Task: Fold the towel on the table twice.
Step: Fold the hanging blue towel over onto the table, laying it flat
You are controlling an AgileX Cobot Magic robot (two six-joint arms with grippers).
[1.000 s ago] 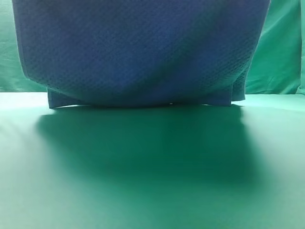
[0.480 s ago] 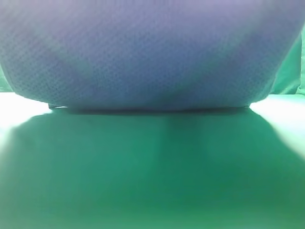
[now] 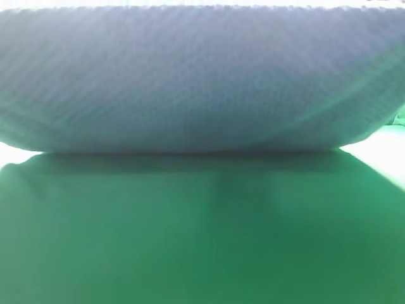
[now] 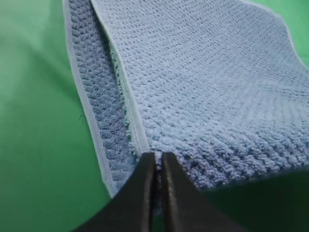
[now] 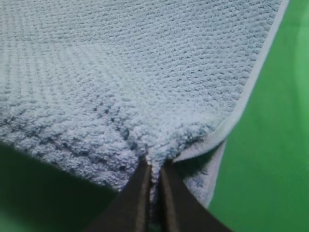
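Across the upper half of the exterior high view: blue-grey waffle-weave towel (image 3: 202,82), lifted and draped close to the lens, spanning the full width; its lower edge hangs just above the smooth bright green counter (image 3: 202,240) and throws a broad shadow on it. Neither tool shows here.

Left wrist view: left tool (image 4: 158,169), dark fingers (image 4: 140,193) pressed together on the towel's near edge, just beside the pale hem (image 4: 137,128). A second layer of cloth lies to the left, so the towel appears doubled at this corner.

Right wrist view: right tool (image 5: 153,176), likewise clamped on a bunched fold of the towel beside its pale hem at the right.

Handling note, by judgement: first fold in progress. Carry both corners level and at equal pace, keep the cloth taut between them, and lay hem onto hem before letting go, lest the layers skew.
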